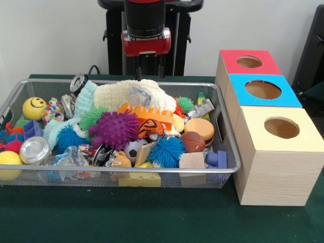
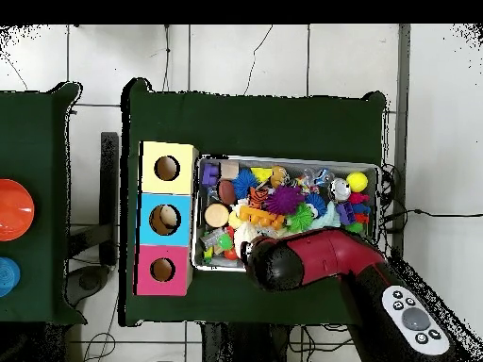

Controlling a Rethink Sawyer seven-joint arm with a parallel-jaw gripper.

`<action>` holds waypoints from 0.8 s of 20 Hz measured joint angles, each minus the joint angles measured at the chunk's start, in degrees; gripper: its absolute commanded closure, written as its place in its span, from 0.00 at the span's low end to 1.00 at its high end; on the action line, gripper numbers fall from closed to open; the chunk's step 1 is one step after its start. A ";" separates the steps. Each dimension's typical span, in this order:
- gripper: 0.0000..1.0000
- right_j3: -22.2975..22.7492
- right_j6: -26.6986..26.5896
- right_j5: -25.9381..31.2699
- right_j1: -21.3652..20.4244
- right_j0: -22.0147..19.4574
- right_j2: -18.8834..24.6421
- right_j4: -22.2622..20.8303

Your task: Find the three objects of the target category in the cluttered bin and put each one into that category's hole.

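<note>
Bin [image 1: 152,183]: a wire mesh tray, seen across the lower left and centre of the front view, packed with toys.

Near row, lower edge of the tray: a yellow ball [image 1: 9,164] at far left, a silver tin [image 1: 34,150] beside it, a wooden block [image 1: 192,163] and a purple brick [image 1: 216,159] toward the lower right.

Middle row: a purple spiky ball [image 1: 114,129] at centre, a blue fuzzy ball [image 1: 166,151] to its right, a toy burger [image 1: 199,130] further right, an orange brick [image 1: 147,115] just behind the purple ball.

Far row, upper part of the tray: a smiley ball [image 1: 34,108] at upper left and a cream cloth [image 1: 131,94] heaped at upper centre.

Boxes: three are set in a line at the right of the frame, the yellow box [image 1: 280,152] nearest, the blue box [image 1: 263,90] behind it, the red box [image 1: 249,62] farthest, each with a round hole in its top.

Gripper [image 1: 148,68]: held at top centre of the front view, above the cream cloth, with two thin fingers hanging apart and nothing between them.

Target category: not determinable from the frames, so the three wanted objects cannot be singled out.

Handling note: the search is judged to be at its start. A piece lying uppermost and free of neighbours should be preferred. The cloth is best avoided, since it may drag other pieces with it. The spiky and fuzzy balls are likely to yield under pressure and should be gripped across the middle.
</note>
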 measured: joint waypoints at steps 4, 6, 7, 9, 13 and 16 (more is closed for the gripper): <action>0.00 0.00 0.00 0.96 0.00 -0.59 1.02 -0.02; 0.00 -0.01 0.00 1.44 0.00 -0.96 1.67 -0.02; 0.00 -0.02 0.00 1.62 0.00 -1.05 1.88 -0.02; 0.00 -0.10 0.00 2.23 0.00 -1.14 2.38 -0.22; 0.00 -0.46 -0.01 3.11 0.01 -1.14 3.15 -0.26; 0.00 -1.00 -0.01 3.82 0.00 -1.17 3.79 -0.32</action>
